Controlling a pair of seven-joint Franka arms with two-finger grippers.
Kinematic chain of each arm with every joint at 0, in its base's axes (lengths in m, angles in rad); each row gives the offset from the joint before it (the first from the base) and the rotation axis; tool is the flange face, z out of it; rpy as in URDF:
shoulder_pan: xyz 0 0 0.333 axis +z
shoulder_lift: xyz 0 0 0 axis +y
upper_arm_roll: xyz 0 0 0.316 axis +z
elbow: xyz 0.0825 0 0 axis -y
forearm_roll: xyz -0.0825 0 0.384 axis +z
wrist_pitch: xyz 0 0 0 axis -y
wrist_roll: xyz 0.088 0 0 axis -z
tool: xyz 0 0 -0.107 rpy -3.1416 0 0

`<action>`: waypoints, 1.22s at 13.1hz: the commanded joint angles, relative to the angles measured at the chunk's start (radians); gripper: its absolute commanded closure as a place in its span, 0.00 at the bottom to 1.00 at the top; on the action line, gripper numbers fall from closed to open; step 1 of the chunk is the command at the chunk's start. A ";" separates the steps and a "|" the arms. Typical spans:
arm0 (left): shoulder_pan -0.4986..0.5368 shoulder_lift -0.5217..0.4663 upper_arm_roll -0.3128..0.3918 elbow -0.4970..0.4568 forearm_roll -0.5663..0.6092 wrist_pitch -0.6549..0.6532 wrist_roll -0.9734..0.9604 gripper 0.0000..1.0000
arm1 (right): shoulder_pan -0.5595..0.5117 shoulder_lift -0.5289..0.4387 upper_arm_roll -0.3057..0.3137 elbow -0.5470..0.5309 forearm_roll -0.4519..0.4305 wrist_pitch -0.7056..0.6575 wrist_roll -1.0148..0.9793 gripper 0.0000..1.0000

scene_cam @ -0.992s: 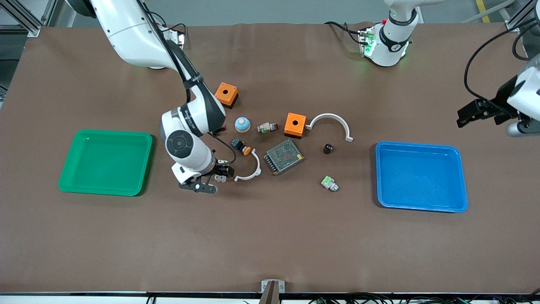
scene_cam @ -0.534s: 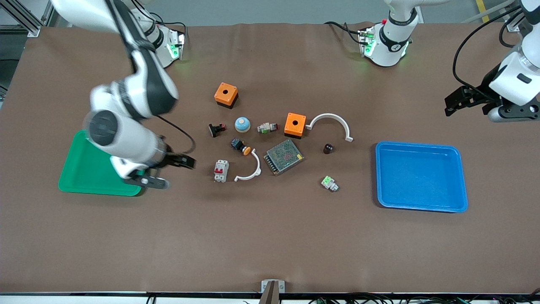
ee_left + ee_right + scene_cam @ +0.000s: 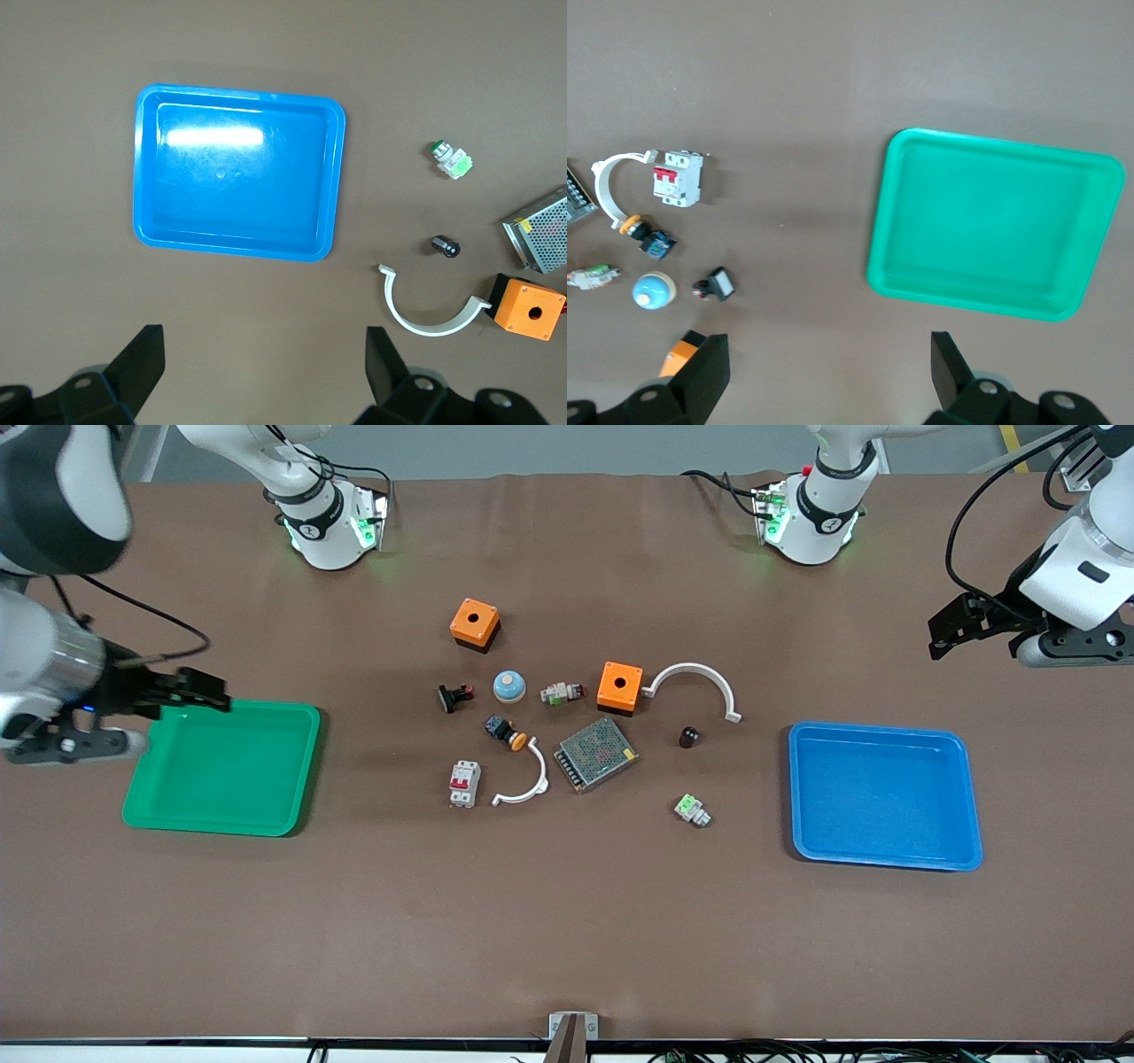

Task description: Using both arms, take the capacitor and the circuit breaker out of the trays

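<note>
The breaker [image 3: 464, 783], a light-grey block with a red lever, lies on the table beside a white arc; it also shows in the right wrist view [image 3: 678, 177]. The capacitor [image 3: 689, 736], a tiny black cylinder, stands between an orange box and the blue tray, and shows in the left wrist view [image 3: 446, 245]. My right gripper [image 3: 205, 693] [image 3: 830, 354] is open and empty, up over the green tray's edge. My left gripper [image 3: 946, 631] [image 3: 263, 350] is open and empty, high over bare table beside the blue tray.
A green tray [image 3: 221, 766] lies at the right arm's end, a blue tray [image 3: 886, 795] at the left arm's. Between them: two orange boxes [image 3: 475, 622] [image 3: 619, 685], a mesh power supply [image 3: 596, 754], two white arcs [image 3: 693, 667] [image 3: 542, 778], a push-button [image 3: 507, 732], a green-and-white connector [image 3: 692, 810].
My right gripper was down at the breaker; it has risen and swung away to the green tray, leaving the breaker on the table. My left gripper has shifted slightly.
</note>
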 commanded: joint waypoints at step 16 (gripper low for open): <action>-0.001 0.035 0.004 0.086 0.001 -0.071 0.008 0.00 | -0.147 -0.147 0.030 -0.080 -0.063 0.039 -0.042 0.00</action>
